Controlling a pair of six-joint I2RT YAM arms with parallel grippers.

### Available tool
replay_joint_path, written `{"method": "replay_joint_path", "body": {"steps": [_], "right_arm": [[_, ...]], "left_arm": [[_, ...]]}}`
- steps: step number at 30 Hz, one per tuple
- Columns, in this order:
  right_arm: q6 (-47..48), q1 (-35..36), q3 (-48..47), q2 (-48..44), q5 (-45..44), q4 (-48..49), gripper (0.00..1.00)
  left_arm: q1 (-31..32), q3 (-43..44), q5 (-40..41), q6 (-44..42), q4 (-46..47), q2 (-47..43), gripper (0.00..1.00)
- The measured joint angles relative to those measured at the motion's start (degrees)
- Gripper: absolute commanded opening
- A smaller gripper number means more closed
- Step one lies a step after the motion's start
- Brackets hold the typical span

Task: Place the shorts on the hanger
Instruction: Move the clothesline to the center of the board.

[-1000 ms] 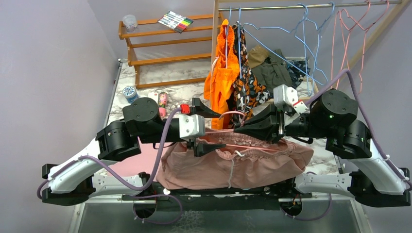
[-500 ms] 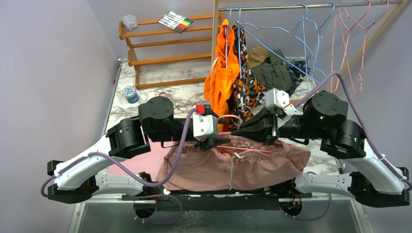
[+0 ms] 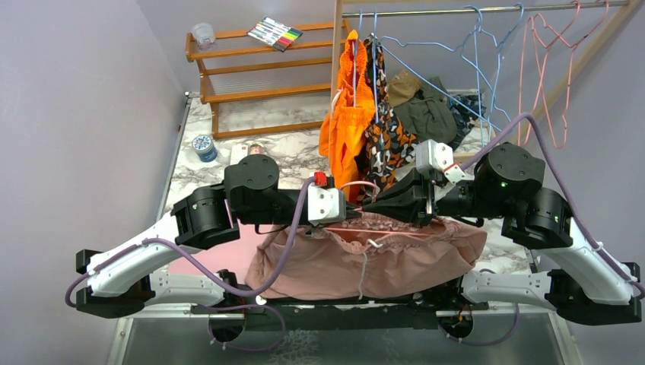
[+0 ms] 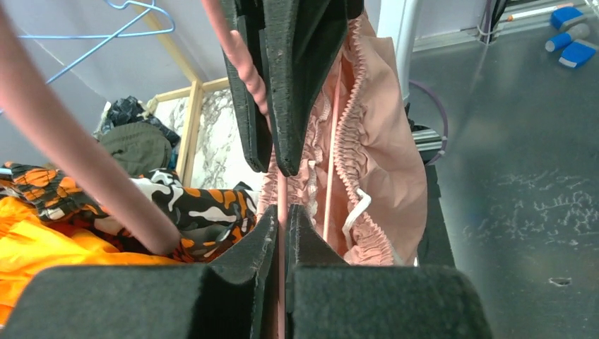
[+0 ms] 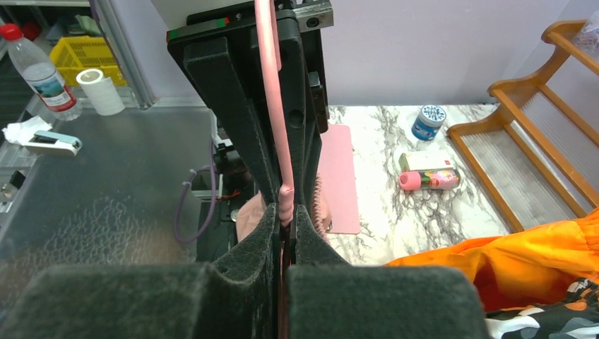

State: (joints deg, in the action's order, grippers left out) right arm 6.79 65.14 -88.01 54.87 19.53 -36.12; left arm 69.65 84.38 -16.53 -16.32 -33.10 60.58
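The dusty-pink shorts [image 3: 365,262] hang across the front of the table, with the gathered waistband and white drawstring [image 3: 373,243] on top. The thin pink hanger [image 3: 395,233] has its lower bar running through the waistband and its hook [image 3: 357,185] curving up between the two arms. My left gripper [image 3: 351,211] is shut on the hanger's wire [image 4: 282,185]. Facing it tip to tip, my right gripper [image 3: 371,204] is shut on the same wire [image 5: 270,85]. In the left wrist view the shorts [image 4: 385,141] drape behind the right gripper's fingers [image 4: 297,78].
An orange garment [image 3: 342,129] and a camouflage garment [image 3: 388,141] hang from the rail just behind the grippers. Blue wire hangers [image 3: 471,68] and spare pink ones [image 3: 544,61] hang further right. A wooden shelf [image 3: 251,76], a tin [image 3: 203,146] and a pink mat [image 3: 205,255] are on the left.
My left arm has swung right toward the right gripper, and its open jaws have closed on the hanger wire. The right gripper barely moved and stayed shut.
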Motion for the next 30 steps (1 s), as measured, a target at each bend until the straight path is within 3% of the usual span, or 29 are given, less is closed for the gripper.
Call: {"method": "replay_joint_path", "body": {"steps": [1, 5, 8, 17, 30], "right_arm": [[0.2, 0.0, 0.0, 0.0, 0.0, 0.0, 0.03], [0.1, 0.0, 0.0, 0.1, 0.2, -0.4, 0.43], [0.3, 0.0, -0.2, 0.3, 0.2, -1.6, 0.52], [0.3, 0.0, -3.4, -0.3, -3.1, -10.4, 0.53], [-1.0, 0.0, -3.7, 1.0, -4.6, -13.1, 0.49]], "left_arm": [[0.2, 0.0, -0.2, -0.2, -0.1, 0.0, 0.0], [0.2, -0.5, -0.2, -0.5, 0.0, -0.3, 0.0], [0.1, -1.9, 0.1, -0.5, -0.1, -0.8, 0.0], [0.1, -3.3, -0.2, -0.5, -0.1, -1.4, 0.0], [0.1, -3.4, -2.6, -0.5, 0.0, -1.6, 0.0]]}}
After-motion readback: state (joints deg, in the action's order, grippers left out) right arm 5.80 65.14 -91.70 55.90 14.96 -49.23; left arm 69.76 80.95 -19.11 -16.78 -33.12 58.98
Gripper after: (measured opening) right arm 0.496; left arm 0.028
